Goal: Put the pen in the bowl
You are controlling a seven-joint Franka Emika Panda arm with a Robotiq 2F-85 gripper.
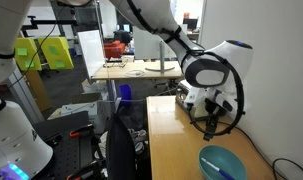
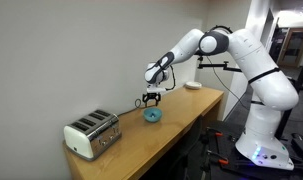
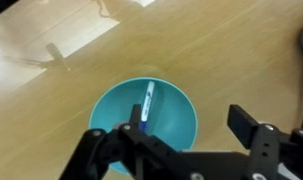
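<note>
Hovering just above the bowl (image 3: 181, 125), the pincer (image 2: 151, 100) hangs wide open and empty; the pen (image 3: 149, 100) lies inside the bowl; the bowl rests on the wooden surface (image 3: 51, 90), apart from a silver toaster (image 2: 92, 132).

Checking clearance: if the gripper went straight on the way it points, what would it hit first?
Most likely the bowl, directly below the gripper, perhaps the pen lying inside; depth is unclear.
</note>
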